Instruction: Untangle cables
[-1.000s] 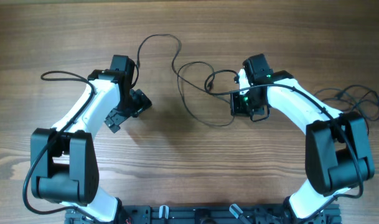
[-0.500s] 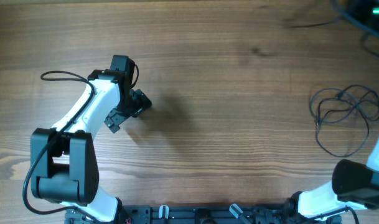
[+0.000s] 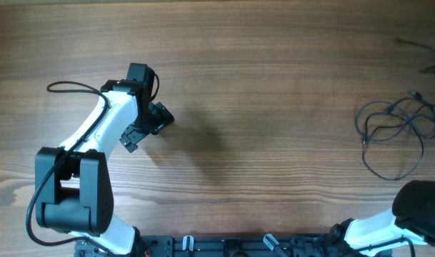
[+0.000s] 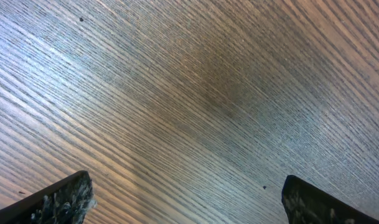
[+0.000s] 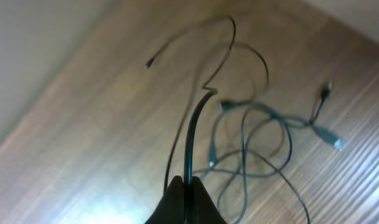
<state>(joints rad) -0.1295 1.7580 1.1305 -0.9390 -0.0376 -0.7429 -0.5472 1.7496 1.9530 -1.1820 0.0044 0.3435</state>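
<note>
Wooden tabletop (image 3: 274, 86), cables (image 3: 396, 135) looped at right edge. Pinches one in right gripper (image 5: 187, 199), probably to lift it clear; holds left gripper (image 4: 189, 204) wide, idle.

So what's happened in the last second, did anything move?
The right gripper, shut on one cable, swung from the middle of the table out to its right side, taking that cable along; it now dangles above the loose cables there. The left gripper stayed put, open over the table.

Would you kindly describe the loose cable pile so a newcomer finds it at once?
Start at the right edge of the table, opposite the left arm. There lie the cables, overlapping black loops, about as thin as the wire on that arm.
</note>
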